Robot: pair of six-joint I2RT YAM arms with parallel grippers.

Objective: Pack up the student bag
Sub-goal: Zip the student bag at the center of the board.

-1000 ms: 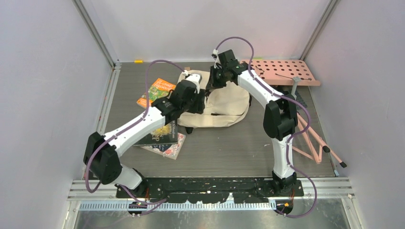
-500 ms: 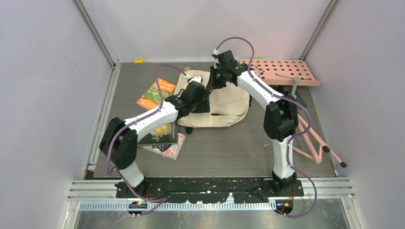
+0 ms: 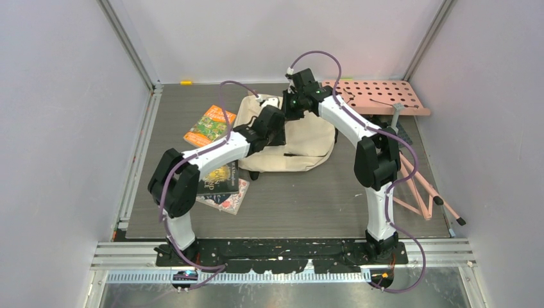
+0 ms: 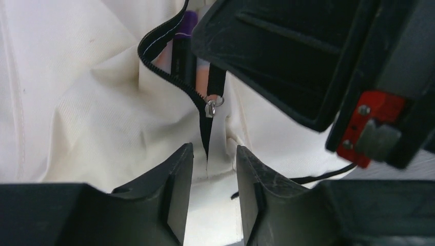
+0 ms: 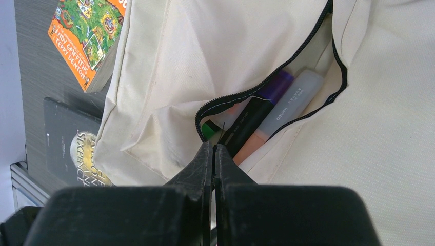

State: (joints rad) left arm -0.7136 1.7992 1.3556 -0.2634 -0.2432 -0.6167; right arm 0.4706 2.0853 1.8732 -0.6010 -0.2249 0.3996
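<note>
1. Cloth of the student bag (image 3: 308, 144) lies slumped flat on the table (image 3: 308, 199), and both arms reach over the bag's far half.
2. Left gripper (image 4: 214, 156) hangs low over the bag – its fingers (image 4: 177, 179) stand apart and hold nothing. The cream fabric and the closed tail of the zip (image 4: 169, 78) show in the gap between them.
3. Whether those fingertips touch the cloth cannot be told.
4. A metal slider (image 4: 211, 106) sits on the zip just beyond the left fingertips, where the closed stretch of the bag's pocket meets the open stretch.
5. Right gripper (image 5: 214, 149) is pressed fully together, with its tips at that same end of the pocket mouth.
6. From the left wrist, a black cord runs from the slider up under the right gripper's body. Whether the tips pinch that cord cannot be told.
7. Inside the bag's gaping pocket lie a purple-capped pen (image 5: 256, 110) and a pale highlighter (image 5: 295, 100) side by side, with something green (image 5: 208, 130) at the near end.
8. Beside the bag, on the left arm's side, an orange book (image 5: 87, 36) and a black book (image 5: 64, 148) lie flat – the orange one is just beside the fabric.
9. A pink pegboard (image 3: 378, 96) lies beyond the bag on the right arm's side.
</note>
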